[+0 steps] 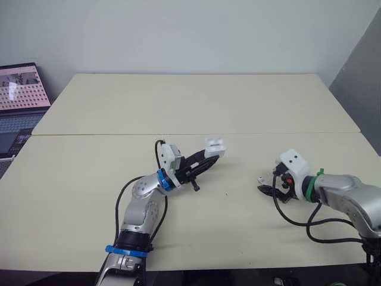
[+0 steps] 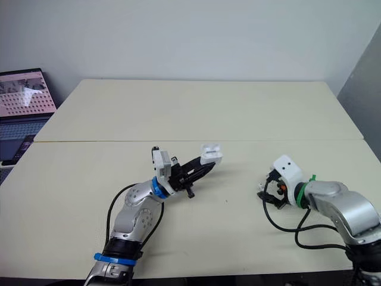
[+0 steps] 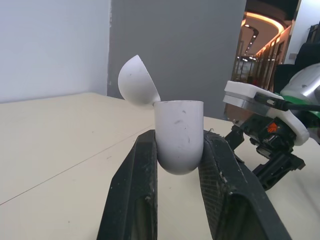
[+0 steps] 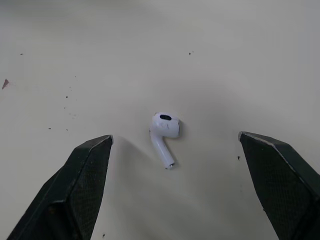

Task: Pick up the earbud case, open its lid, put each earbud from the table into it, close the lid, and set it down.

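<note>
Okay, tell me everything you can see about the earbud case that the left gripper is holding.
The earbud case is small and white, and it looks like smooth, glossy plastic with faint dark scuffs. Its body is rounded at the bottom and stands roughly upright. Its domed lid is open, swung back on a hinge at the rim. The left gripper clamps the body between its two black fingers, one on each side. The case seems lifted clear of the table, touching nothing else. Its inside cannot be made out.

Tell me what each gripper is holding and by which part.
The left gripper holds the open earbud case by the lower sides of its body. The right gripper holds nothing, open over an earbud.
</note>
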